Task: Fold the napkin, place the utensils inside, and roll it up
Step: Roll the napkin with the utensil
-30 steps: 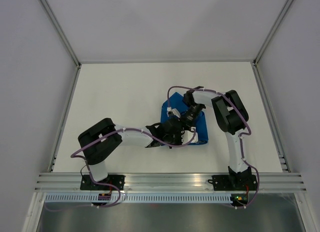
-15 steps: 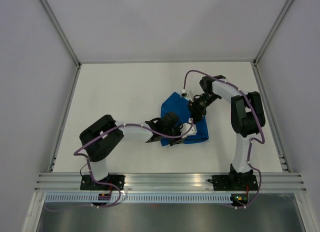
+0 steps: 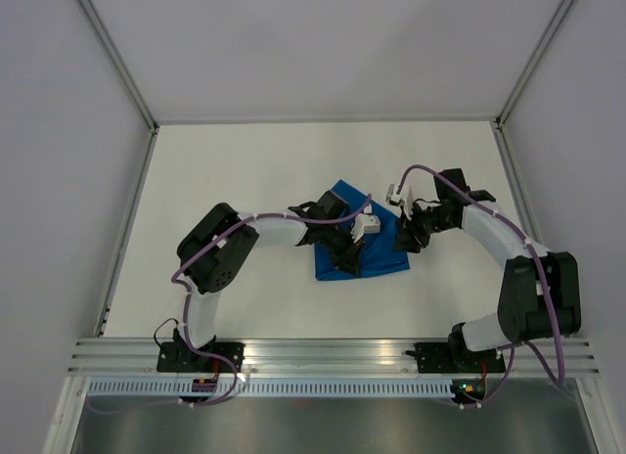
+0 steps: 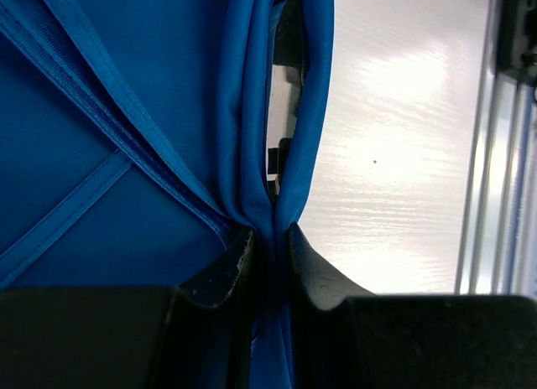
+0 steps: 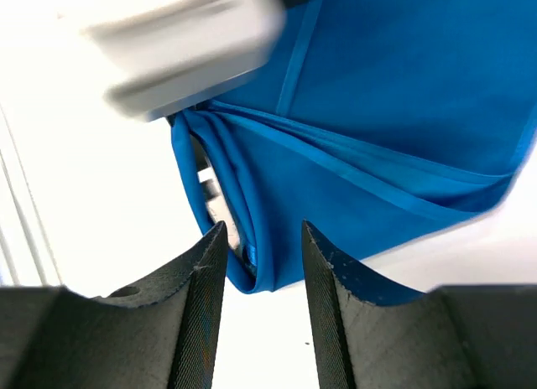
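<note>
White tabletop: we see the left gripper pinching a fold of the bright-blue cloth napkin, likely securing its layers; right gripper spread nearby.

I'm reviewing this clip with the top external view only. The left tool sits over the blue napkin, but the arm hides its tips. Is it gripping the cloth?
Observer: Yes. In the left wrist view the left tool is pinched shut on a gathered fold of the napkin.
Operator: And the right tool, at the napkin's right edge?
Observer: The right wrist view shows the right tool open, its fingers apart with the napkin's folded corner seen between them.
Operator: Anything inside the fold?
Observer: Only a pale silvery sliver; too little shows to name it.
</note>
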`<state>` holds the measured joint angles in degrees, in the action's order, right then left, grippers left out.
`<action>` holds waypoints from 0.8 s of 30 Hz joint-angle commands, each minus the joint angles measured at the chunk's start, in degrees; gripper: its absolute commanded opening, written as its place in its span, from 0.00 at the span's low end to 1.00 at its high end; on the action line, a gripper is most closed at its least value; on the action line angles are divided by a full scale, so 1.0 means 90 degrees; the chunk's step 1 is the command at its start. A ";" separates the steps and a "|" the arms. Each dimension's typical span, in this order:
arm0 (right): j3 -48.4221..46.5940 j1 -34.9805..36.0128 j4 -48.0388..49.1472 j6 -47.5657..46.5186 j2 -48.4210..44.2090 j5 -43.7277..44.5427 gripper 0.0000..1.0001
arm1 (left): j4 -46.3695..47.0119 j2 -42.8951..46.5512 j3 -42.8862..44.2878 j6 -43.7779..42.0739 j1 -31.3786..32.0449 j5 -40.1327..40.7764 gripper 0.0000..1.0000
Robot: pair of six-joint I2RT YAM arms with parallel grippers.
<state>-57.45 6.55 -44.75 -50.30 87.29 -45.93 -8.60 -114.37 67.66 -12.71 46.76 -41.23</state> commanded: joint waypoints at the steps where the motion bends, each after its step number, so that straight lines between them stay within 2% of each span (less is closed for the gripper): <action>1: 0.0726 0.0092 0.1416 -0.0338 -0.0964 -0.0132 0.47 | -0.1221 -0.0563 0.0148 0.0386 -0.0117 -0.0623 0.02; 6: 0.1792 0.0853 0.2606 -0.0202 -0.2011 0.0639 0.48 | -0.1612 -0.1032 0.0597 0.0484 -0.0196 -0.1013 0.02; 10: 0.2720 0.2042 0.3350 -0.0026 -0.2685 0.1440 0.51 | -0.1964 -0.1296 0.0900 0.0523 -0.0254 -0.1131 0.02; 13: 0.3092 0.2571 0.3722 -0.0035 -0.2784 0.1822 0.54 | -0.1974 -0.1365 0.0959 0.0582 -0.0284 -0.1151 0.02; 24: 0.3502 0.3354 0.3908 -0.0114 -0.2716 0.2281 0.56 | -0.2003 -0.1531 0.1076 0.0709 -0.0313 -0.1063 0.02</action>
<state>-26.70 35.35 -12.91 -50.63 63.16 -26.57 -23.24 -124.49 77.69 -6.66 43.99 -57.14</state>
